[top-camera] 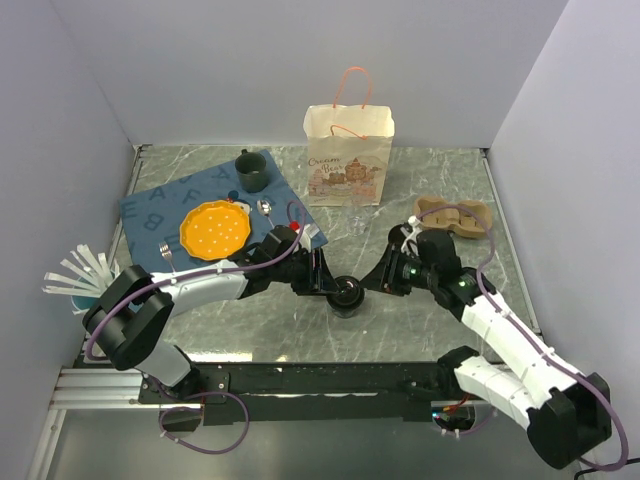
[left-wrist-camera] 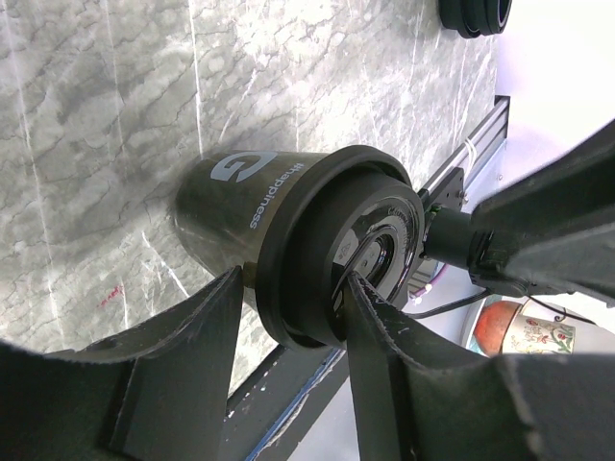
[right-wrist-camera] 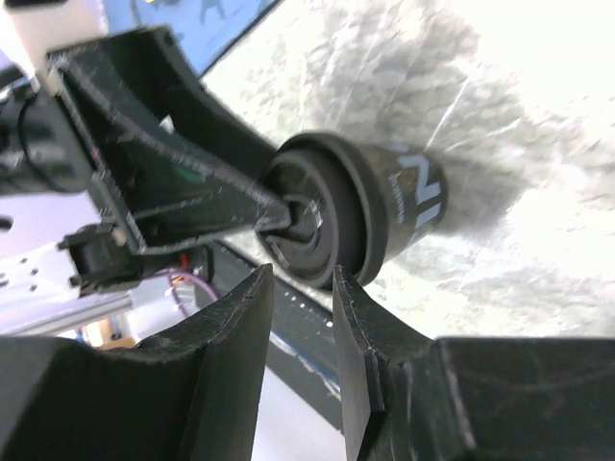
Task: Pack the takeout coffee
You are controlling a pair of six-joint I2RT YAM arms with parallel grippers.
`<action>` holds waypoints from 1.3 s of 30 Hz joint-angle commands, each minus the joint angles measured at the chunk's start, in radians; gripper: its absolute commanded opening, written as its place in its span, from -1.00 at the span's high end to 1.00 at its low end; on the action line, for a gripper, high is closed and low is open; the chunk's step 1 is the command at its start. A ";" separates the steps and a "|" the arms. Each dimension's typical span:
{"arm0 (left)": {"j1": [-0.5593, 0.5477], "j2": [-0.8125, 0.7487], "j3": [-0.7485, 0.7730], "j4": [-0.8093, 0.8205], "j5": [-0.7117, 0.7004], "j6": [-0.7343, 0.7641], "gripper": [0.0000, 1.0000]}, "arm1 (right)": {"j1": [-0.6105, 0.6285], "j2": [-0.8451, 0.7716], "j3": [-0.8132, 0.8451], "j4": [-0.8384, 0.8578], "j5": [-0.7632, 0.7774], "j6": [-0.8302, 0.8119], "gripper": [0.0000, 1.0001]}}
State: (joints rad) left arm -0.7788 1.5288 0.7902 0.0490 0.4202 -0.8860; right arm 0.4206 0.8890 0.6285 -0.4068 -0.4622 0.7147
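Closest to the left wrist lens, your left gripper (left-wrist-camera: pixel 291 286) has both fingers (left-wrist-camera: pixel 187 375) around the black lid (left-wrist-camera: pixel 317 192) of a dark cup (left-wrist-camera: pixel 226 197), pinching it at the rim. The far side of the rim is in view beyond the fingers.

- The cup stands on the table (top-camera: pixel 250 335), about midway between the left and right edges and nearer the near edge.
- Your right gripper (right-wrist-camera: pixel 301 279) has its fingers slightly parted, tips just short of the lid. Nothing shows between them. You cannot tell whether they touch the lid.
- The print on the cup wall is only partly readable.
- The brown pulp tray (top-camera: pixel 440 209) lies near the right edge, well apart from the cup. A cable (top-camera: pixel 470 215) crosses it.
- The paper bag (top-camera: pixel 348 165) stands upright toward the far edge.
- A black round thing (left-wrist-camera: pixel 476 13) is cut off at the top of the left wrist view. You cannot tell what it is.
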 commanded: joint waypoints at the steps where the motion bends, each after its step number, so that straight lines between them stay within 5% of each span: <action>1: -0.014 0.082 -0.078 -0.262 -0.147 0.067 0.01 | -0.023 0.062 0.065 -0.030 0.077 -0.054 0.23; 15: -0.017 0.087 -0.075 -0.265 -0.146 0.070 0.01 | -0.043 0.214 -0.033 0.193 -0.087 -0.052 0.22; 33: -0.022 0.113 -0.078 -0.284 -0.156 0.076 0.01 | -0.075 0.191 -0.338 0.396 -0.050 0.000 0.49; 39: -0.027 0.110 -0.080 -0.296 -0.161 0.075 0.01 | -0.091 0.159 -0.204 0.262 -0.078 -0.018 0.35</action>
State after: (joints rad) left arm -0.7807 1.5398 0.7944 0.0460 0.4141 -0.8886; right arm 0.3309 1.0435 0.3676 0.1059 -0.5545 0.7498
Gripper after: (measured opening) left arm 0.497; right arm 0.302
